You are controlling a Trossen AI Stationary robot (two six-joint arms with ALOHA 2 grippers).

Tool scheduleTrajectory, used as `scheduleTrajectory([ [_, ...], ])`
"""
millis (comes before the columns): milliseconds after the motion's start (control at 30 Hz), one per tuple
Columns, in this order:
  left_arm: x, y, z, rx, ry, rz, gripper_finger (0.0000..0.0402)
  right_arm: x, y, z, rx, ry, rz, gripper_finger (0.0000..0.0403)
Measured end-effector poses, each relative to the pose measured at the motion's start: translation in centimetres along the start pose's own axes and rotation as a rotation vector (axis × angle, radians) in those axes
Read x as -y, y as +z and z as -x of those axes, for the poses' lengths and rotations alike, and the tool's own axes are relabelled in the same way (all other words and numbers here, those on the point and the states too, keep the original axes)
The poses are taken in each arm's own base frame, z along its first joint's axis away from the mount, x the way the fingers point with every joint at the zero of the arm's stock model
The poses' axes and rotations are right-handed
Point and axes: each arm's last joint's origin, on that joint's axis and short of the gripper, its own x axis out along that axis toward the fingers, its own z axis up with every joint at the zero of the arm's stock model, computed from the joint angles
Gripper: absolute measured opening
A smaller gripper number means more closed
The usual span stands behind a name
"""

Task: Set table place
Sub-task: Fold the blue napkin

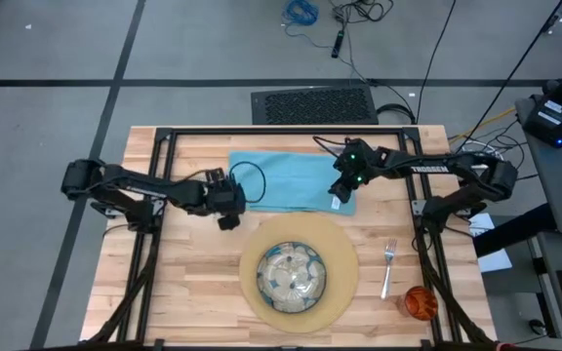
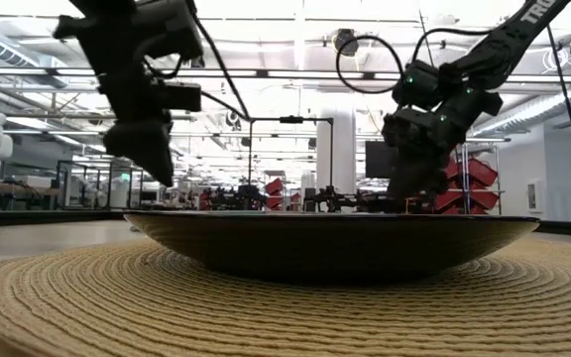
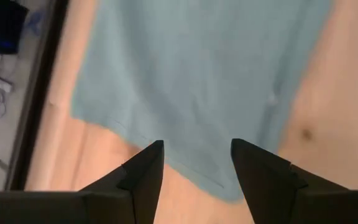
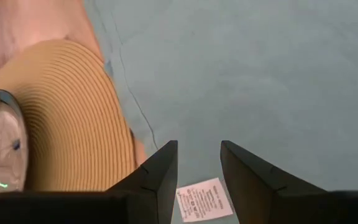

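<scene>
A teal napkin (image 1: 291, 180) lies spread flat on the wooden table (image 1: 193, 292), behind a round tan placemat (image 1: 344, 278) that bears a blue-patterned bowl (image 1: 296, 273). My left gripper (image 1: 230, 205) is open above the napkin's near left corner (image 3: 210, 180), its fingers on either side of it. My right gripper (image 1: 342, 190) is open above the napkin's near right part, beside a white label (image 4: 201, 200). A fork (image 1: 388, 268) and an orange cup (image 1: 420, 302) lie to the right of the placemat. No knife or spoon shows.
The table's black frame (image 1: 261, 132) runs along the far edge behind the napkin. The placemat's far rim (image 4: 114, 124) reaches close to the napkin's near edge. Bare wood shows at the near left of the table.
</scene>
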Motion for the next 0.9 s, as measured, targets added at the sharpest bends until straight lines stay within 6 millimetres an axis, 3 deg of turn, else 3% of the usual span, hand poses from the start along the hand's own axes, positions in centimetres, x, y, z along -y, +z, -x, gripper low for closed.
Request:
scheduleTrajectory([
  [367,-6.2,-0.1,-4.9,-0.107,-0.040,0.132,0.0134,-1.1,-0.6,-0.9,-0.050,0.020,-0.071,0.0082],
  [667,-5.9,0.2,-9.1,-0.100,-0.193,0.065,0.0127,-1.1,-0.9,-1.6,-0.068,-0.029,-0.118,0.0068],
  [900,-5.5,0.3,-10.3,-0.103,-0.184,0.042,0.0127,0.3,-1.5,-3.0,-0.130,-0.066,-0.162,0.0067],
])
